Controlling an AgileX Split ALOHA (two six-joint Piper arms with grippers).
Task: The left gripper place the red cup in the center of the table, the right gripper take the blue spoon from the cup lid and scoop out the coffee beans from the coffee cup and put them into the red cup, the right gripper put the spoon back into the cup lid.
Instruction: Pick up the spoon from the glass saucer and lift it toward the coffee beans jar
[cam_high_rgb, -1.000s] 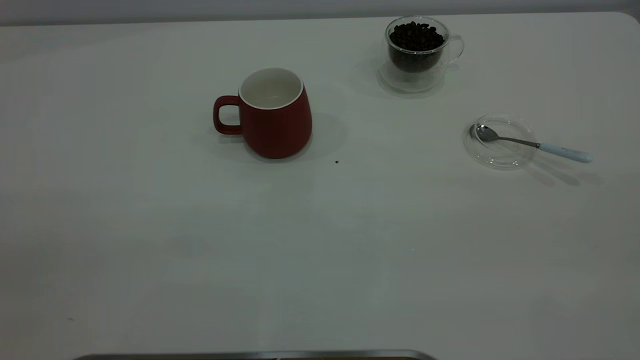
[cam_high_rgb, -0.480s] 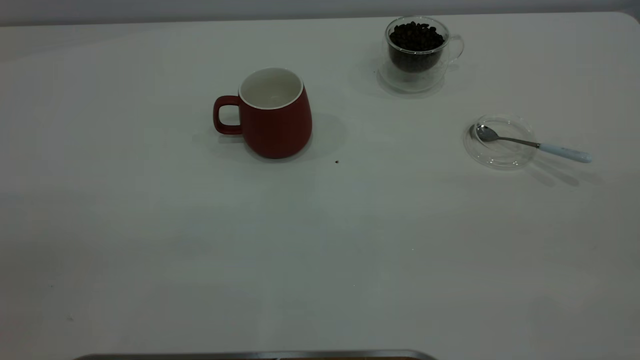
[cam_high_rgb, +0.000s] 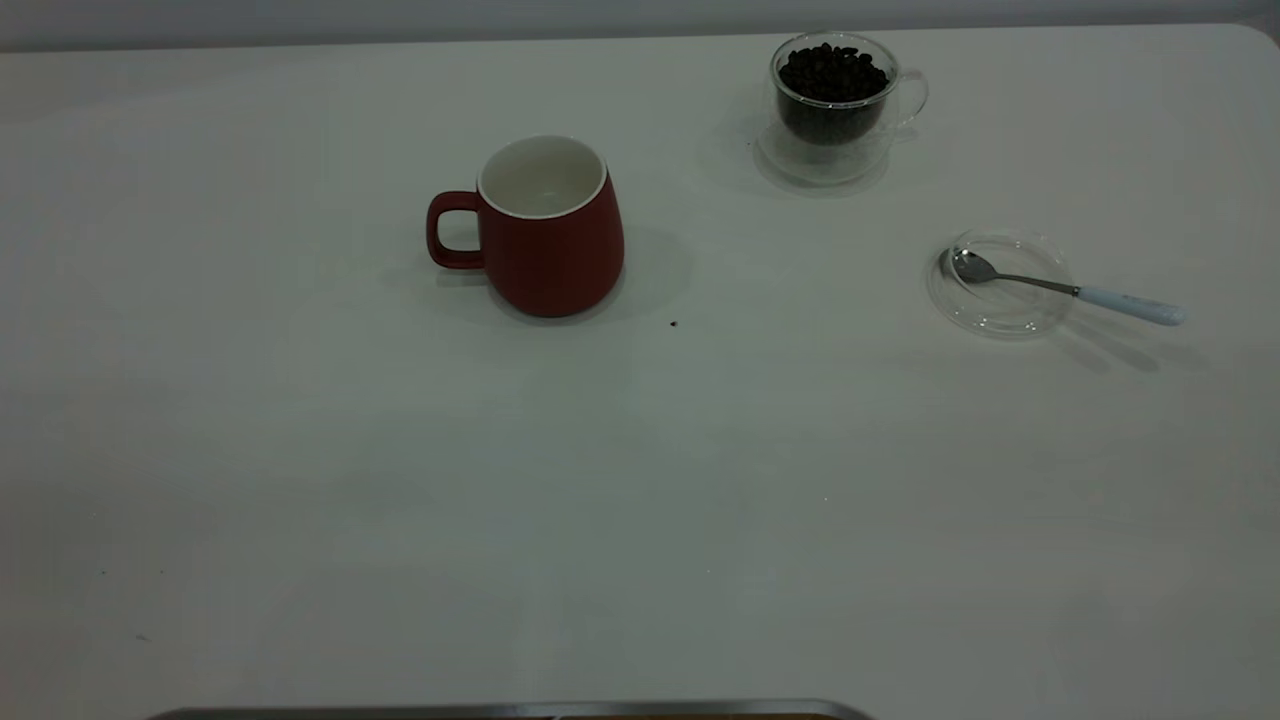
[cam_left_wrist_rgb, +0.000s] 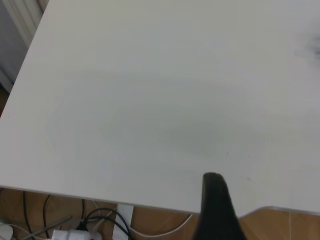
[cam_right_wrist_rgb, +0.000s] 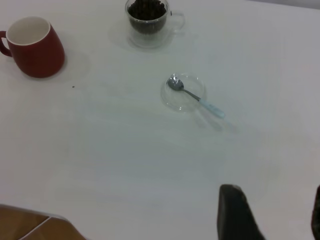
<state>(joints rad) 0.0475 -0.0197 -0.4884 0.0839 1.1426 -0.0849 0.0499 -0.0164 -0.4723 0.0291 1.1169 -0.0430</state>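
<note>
So the red cup (cam_high_rgb: 548, 228) is sitting upright on the tabletop (cam_high_rgb: 300, 450), handle sticking out toward the left arm's side, which makes the left pincer (cam_left_wrist_rgb: 216, 210) the natural one to go for it. Only one of its fingers is showing, hanging over the tabletop's near edge, so I can't tell how wide it is. The right pincer (cam_right_wrist_rgb: 272, 215) is hovering with its fingers partly open, with the blue spoon (cam_right_wrist_rgb: 195, 97) on the cup lid (cam_right_wrist_rgb: 183, 93) well ahead of it.

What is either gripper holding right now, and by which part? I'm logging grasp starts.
Nothing is held. The blue spoon lies on the cup lid, the red cup stands alone, and the right gripper hangs open above bare table.
</note>
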